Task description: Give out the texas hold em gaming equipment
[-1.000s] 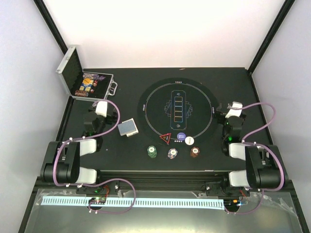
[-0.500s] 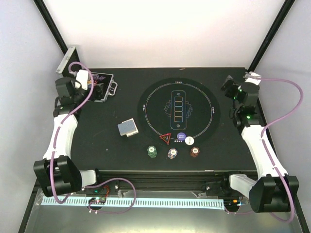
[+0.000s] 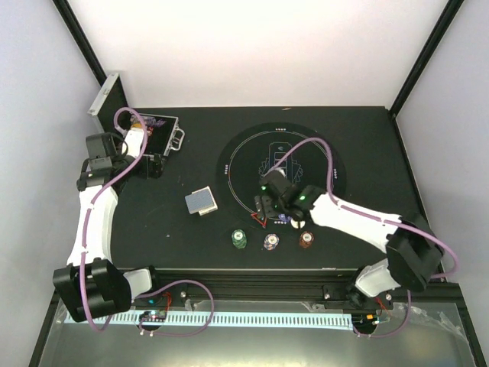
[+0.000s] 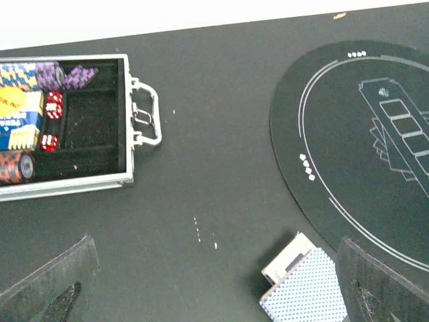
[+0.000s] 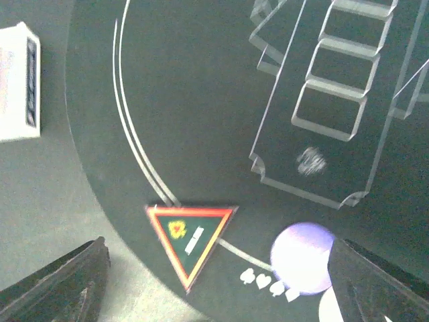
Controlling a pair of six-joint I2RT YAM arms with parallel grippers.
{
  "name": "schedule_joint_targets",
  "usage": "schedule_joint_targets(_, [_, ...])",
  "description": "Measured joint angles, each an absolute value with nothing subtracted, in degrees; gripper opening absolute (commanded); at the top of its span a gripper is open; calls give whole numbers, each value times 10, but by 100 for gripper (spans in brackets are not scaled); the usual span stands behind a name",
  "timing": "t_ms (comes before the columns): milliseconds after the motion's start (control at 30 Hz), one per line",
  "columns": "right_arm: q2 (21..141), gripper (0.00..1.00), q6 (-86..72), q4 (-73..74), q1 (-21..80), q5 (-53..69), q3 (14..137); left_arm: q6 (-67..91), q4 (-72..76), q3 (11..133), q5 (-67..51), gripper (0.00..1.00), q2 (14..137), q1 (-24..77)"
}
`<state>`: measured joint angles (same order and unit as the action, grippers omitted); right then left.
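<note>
Both jaws released, nothing held: left gripper (image 4: 214, 285) hangs between case (image 4: 126, 134) and card deck (image 4: 305, 288), right gripper (image 5: 221, 285) over triangle marker (image 5: 190, 238). Deck left of mat (image 3: 241, 164), undealt; three chips (image 3: 271, 241) near edge. I judge distribution barely begun.

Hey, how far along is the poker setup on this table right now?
Early on. Done: three chips sit in a row before the mat, with a triangle marker on its edge. In hand: nothing; the right gripper hovers open over the marker, the left gripper open near the case. Remaining: the card deck is undealt and spare chips sit in the case.
</note>
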<state>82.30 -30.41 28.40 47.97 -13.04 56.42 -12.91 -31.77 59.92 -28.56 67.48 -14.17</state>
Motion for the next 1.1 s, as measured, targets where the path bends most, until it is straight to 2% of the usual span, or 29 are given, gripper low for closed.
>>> schedule_joint_targets(200, [907,80,-335,314,531,-123,575,-134,-347,599,-288,99,675,-142])
schedule_joint_targets(567, [974,67,-347,317,533,-95,582,-136,-360,600,-297,99,667,-142])
schedule_joint_targets(900, [1028,43,-338,321,533,-88,605,-136,-363,623,-303,99,667,-142])
schedule_joint_targets(1100, [1050,33,-332,336,533,-89,634,-136,-366,625,-303,99,667,-143])
